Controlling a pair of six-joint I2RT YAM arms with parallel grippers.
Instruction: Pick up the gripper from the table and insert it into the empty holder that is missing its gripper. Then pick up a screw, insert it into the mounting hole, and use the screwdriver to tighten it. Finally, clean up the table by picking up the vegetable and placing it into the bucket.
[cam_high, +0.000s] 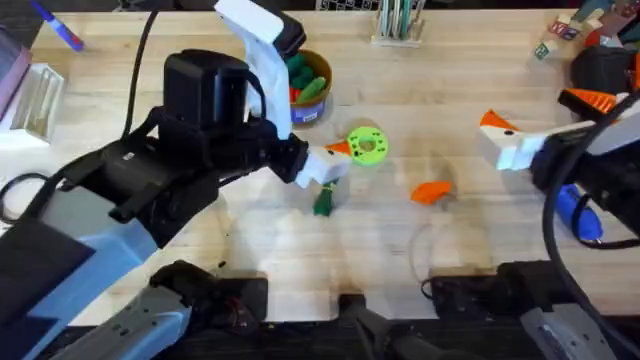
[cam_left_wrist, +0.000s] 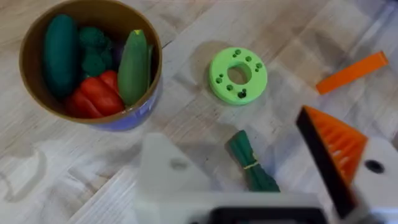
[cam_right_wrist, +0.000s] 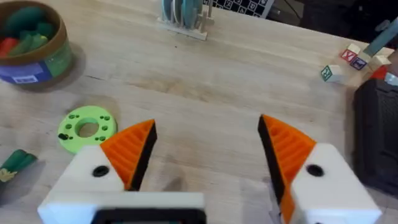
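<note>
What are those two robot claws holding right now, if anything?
Nothing. The left end effector hangs open above the green vegetable on the table, not gripping it. The right end effector is also open, with bare wood between its fingers.

Bowl (cam_high: 308, 88) toward table (cam_high: 440, 120) far edge, left of centre; vegetables (cam_left_wrist: 93, 68) inside. Ring disc (cam_high: 366, 145) near table centre, right of bowl, nearer front. Loose vegetable (cam_high: 324, 201) in front of disc. Wedge piece (cam_high: 432, 192) right of both. Toy blocks (cam_high: 560, 38) at far right corner.
</note>
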